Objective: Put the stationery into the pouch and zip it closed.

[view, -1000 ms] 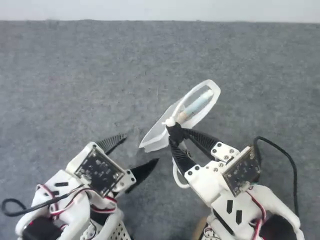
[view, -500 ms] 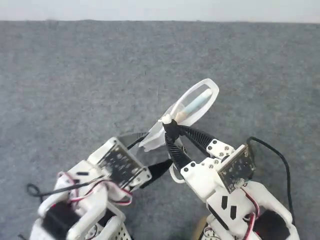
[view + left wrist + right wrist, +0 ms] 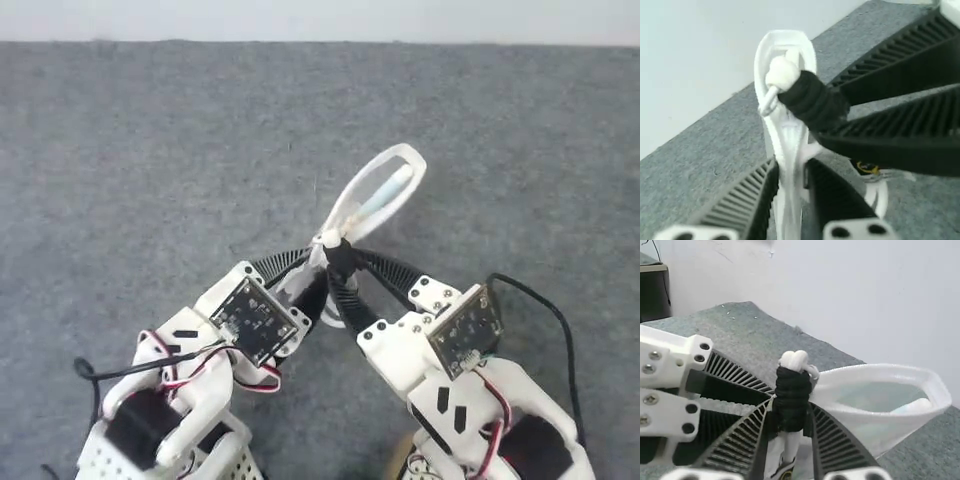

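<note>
A translucent white pouch (image 3: 372, 196) stands on edge over the grey table, its mouth gaping. A pale blue stationery piece (image 3: 386, 193) lies inside, also seen through the pouch wall (image 3: 914, 406) in the right wrist view. My right gripper (image 3: 335, 256) is shut on the zipper pull (image 3: 791, 390), a black-wrapped tab tipped with a white bead (image 3: 782, 73). My left gripper (image 3: 308, 276) is shut on the pouch's near end (image 3: 789, 165), just below the pull. Both grippers meet at that same corner, almost touching.
Grey carpet-like table surface (image 3: 150, 150) lies open on the left, right and far sides. A white wall edge (image 3: 320, 20) runs along the back. A black cable (image 3: 560, 310) loops beside the right arm.
My left arm has swung forward and to the right, and its fingers have closed on the pouch's near end. The pouch has turned more on edge. The right gripper stayed on the pull.
</note>
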Robot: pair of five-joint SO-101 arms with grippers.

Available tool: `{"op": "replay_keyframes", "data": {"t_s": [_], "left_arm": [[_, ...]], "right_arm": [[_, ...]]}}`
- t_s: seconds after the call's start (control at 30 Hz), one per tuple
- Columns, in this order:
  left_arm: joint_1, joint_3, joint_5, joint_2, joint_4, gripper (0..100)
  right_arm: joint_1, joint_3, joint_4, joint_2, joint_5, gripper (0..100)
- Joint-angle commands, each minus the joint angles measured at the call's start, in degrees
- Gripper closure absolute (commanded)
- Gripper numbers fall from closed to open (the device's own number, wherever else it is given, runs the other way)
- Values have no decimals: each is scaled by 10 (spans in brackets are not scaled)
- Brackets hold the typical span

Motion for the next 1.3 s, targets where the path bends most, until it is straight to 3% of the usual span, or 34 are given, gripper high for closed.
{"op": "replay_keyframes", "data": {"t_s": [0.0,0.2,0.6,0.83,1.27], "left_arm": [[1,-6,6,-9,-17,991],[-1,15,6,-9,-17,991],[1,19,3,-25,3,986],[-3,22,11,-171,105,765],[-63,73,-33,-140,67,765]], "right_arm": [[12,-2,-22,-2,-3,993],[80,8,-68,-3,-16,993],[86,29,-99,-5,-23,993],[84,29,-97,-7,-21,993],[83,29,-96,-7,-20,993]]}}
